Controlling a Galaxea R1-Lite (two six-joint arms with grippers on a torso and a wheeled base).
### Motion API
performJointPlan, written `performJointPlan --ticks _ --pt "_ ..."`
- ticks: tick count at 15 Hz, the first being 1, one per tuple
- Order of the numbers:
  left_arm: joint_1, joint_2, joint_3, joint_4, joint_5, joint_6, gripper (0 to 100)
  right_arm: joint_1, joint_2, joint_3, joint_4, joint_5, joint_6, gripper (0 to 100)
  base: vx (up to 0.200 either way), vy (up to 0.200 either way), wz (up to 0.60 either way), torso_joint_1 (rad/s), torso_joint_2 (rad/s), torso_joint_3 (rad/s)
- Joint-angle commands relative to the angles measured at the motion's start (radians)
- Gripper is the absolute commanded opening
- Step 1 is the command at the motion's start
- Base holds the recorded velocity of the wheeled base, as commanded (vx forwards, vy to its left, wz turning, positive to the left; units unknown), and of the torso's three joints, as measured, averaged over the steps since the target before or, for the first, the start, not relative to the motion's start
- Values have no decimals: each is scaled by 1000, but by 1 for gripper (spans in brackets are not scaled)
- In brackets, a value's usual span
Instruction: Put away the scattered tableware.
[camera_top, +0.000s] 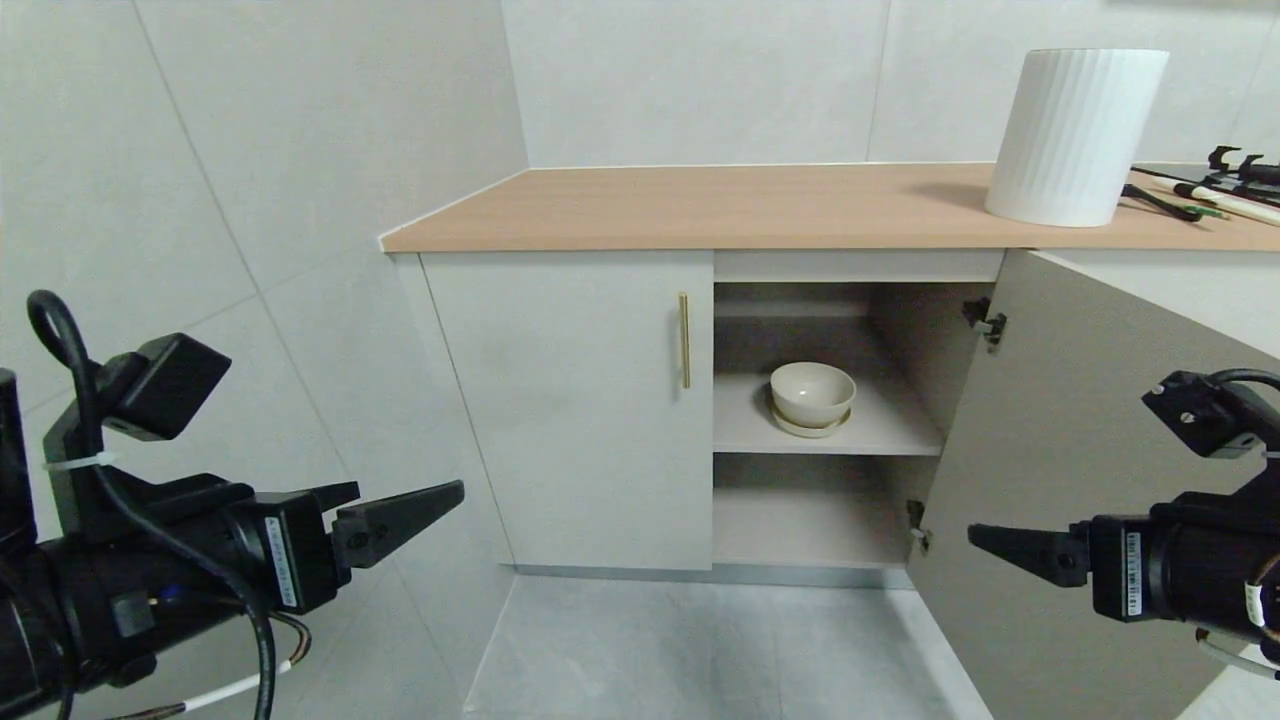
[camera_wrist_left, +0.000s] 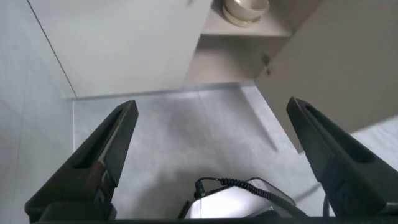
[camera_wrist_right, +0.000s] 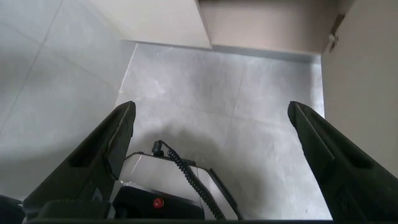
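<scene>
1. The left gripper (camera_top: 410, 505) hangs low beside the tiled wall. Its fingers (camera_wrist_left: 106, 155) are spread wide above the grey floor (camera_top: 700, 650), gripping and touching nothing.
2. The right gripper (camera_top: 1010, 550) hangs just in front of the open cabinet door (camera_top: 1060, 430). Its fingers (camera_wrist_right: 329, 155) are also splayed wide and hold nothing.
3. The cabinet's left door (camera_top: 580, 400), with a brass handle (camera_top: 684, 340), is closed.
4. In the open compartment, a cream bowl (camera_top: 812, 392) sits on a matching plate (camera_top: 808, 430) on the upper shelf (camera_top: 890, 425), well apart from both grippers.
5. On the wooden countertop (camera_top: 750, 205) stands a white ribbed container (camera_top: 1075, 135). Dark-handled utensils (camera_top: 1200, 195) lie just beside it at the far right.
</scene>
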Motion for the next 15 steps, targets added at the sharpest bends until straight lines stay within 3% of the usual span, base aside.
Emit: performJointPlan --ticks 1,15 --pt "0 3 0 0 0 0 100 1 -2 0 0 0 0 100 -200 0 0 2 2 2" --pt "-3 3 1 0 0 1 100 1 -54 -38 87 -1 -6 100 0 0 0 0 0 0"
